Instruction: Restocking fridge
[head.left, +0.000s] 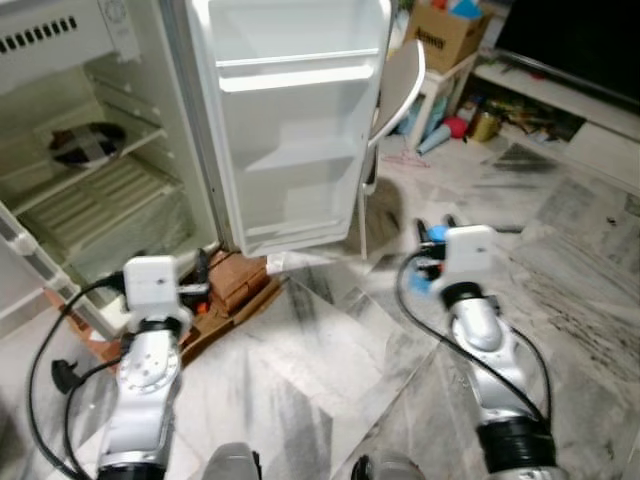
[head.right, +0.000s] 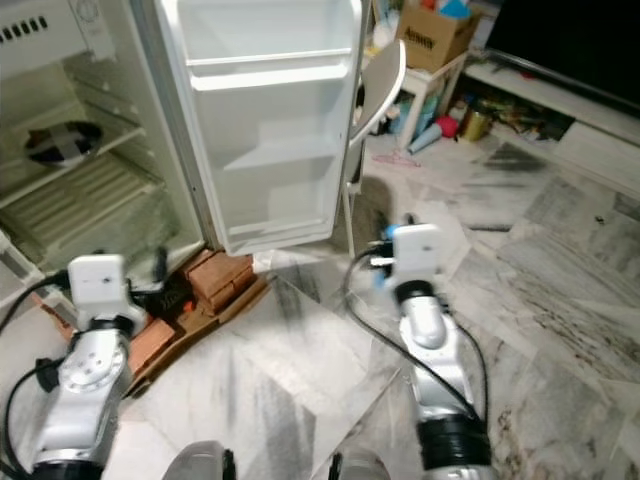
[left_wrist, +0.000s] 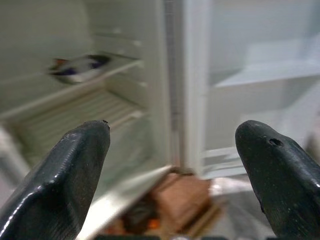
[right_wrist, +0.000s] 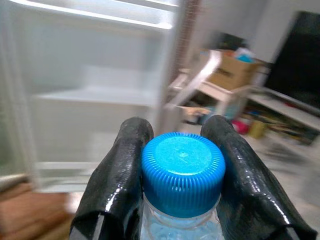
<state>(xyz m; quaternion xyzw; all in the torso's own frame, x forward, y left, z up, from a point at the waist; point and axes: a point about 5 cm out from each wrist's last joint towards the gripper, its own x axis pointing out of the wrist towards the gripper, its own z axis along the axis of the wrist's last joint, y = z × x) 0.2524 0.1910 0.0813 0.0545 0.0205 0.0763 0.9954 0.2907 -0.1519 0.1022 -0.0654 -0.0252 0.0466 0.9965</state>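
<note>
Blue-capped clear plastic bottle (right_wrist: 182, 185) stands upright, pinched at the neck by the right gripper (right_wrist: 180, 175); the open white fridge door's shelves (head.left: 300, 150) lie ahead and leftward. Left gripper (left_wrist: 175, 165) hovers spread, empty.

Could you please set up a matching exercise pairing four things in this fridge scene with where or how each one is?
Things:
1. clear plastic bottle with blue ribbed cap
2. left end effector
3. dark patterned round dish
4. brown cardboard box

Places or states:
A. on a wire shelf inside the white fridge
B. open, holding nothing
C. on a small white table beyond the fridge door
D. clamped between the fingers of the right end effector

Pairs: 1-D, 2-B, 3-A, 4-C
</note>
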